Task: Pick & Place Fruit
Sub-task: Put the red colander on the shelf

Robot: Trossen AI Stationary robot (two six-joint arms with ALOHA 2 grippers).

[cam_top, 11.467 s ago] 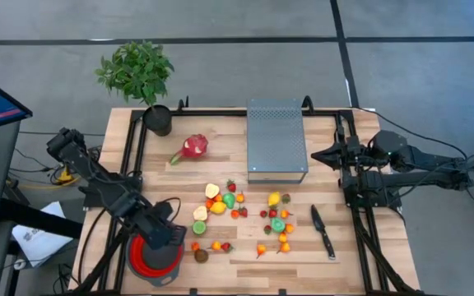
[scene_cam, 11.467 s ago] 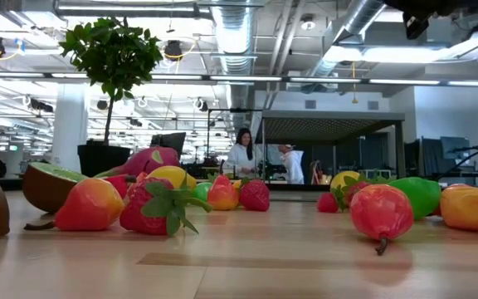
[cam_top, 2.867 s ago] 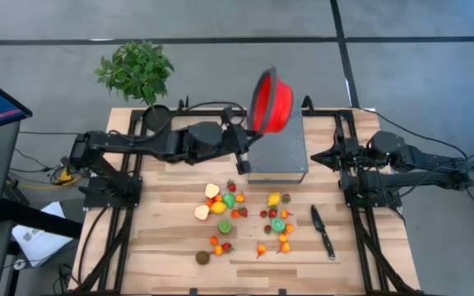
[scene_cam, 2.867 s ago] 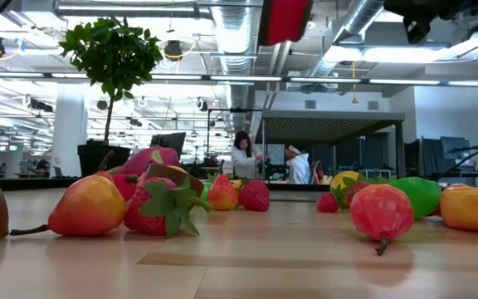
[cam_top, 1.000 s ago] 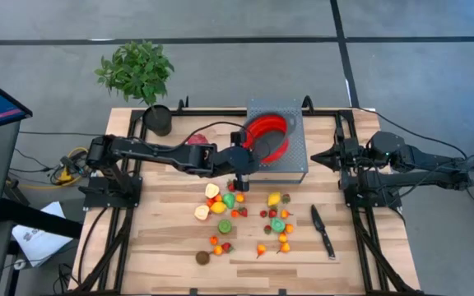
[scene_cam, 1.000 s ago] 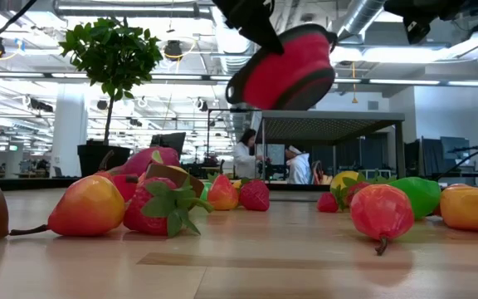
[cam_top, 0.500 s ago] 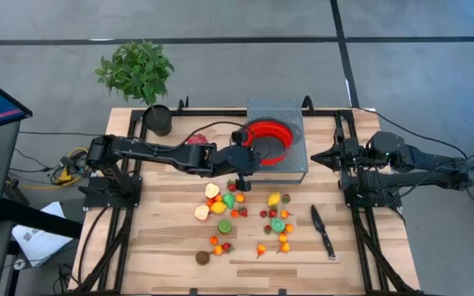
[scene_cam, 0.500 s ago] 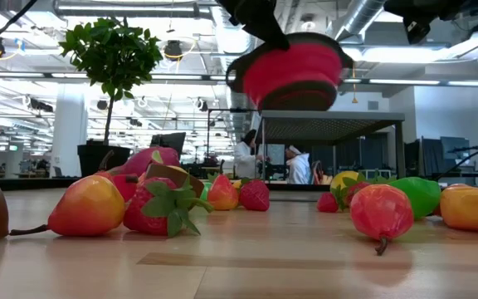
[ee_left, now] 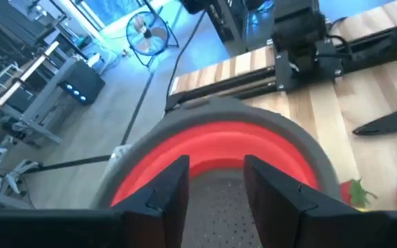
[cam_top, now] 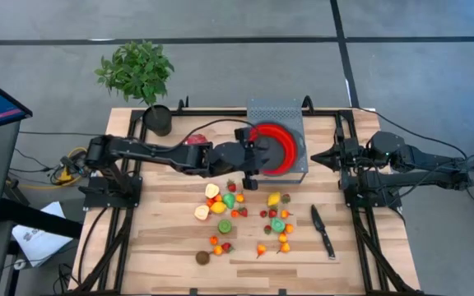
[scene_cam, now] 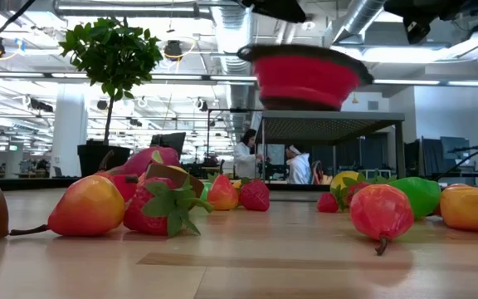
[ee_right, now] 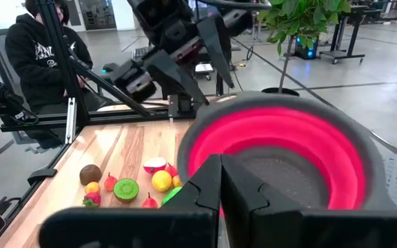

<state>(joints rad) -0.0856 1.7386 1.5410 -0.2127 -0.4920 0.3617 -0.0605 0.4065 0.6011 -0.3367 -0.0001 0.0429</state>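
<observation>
The small toy fruits (cam_top: 241,210) lie scattered on the wooden table, in the middle toward its near edge; the low view shows them close up (scene_cam: 90,206). The pink-red dragon fruit (cam_top: 194,140) lies partly under my left arm. A red bowl (cam_top: 276,150) with a grey inside stands level by its base on a grey perforated box (cam_top: 274,115). My left gripper (cam_top: 252,156) (ee_left: 216,162) is open just above the bowl's left rim; the low view shows a gap between them. My right gripper (cam_top: 318,154) (ee_right: 220,165) waits shut at the table's right, level with the bowl.
A black-handled knife (cam_top: 322,230) lies right of the fruits. A potted plant (cam_top: 142,78) stands at the far left corner. Bare wood shows at the near left (cam_top: 155,247). People sit in the room beyond (ee_right: 40,55).
The bowl, which hung tilted from my left gripper, has tipped level, shifted a little toward the table's right and settled on the grey box. My left gripper has risen off the bowl's left rim and let it go.
</observation>
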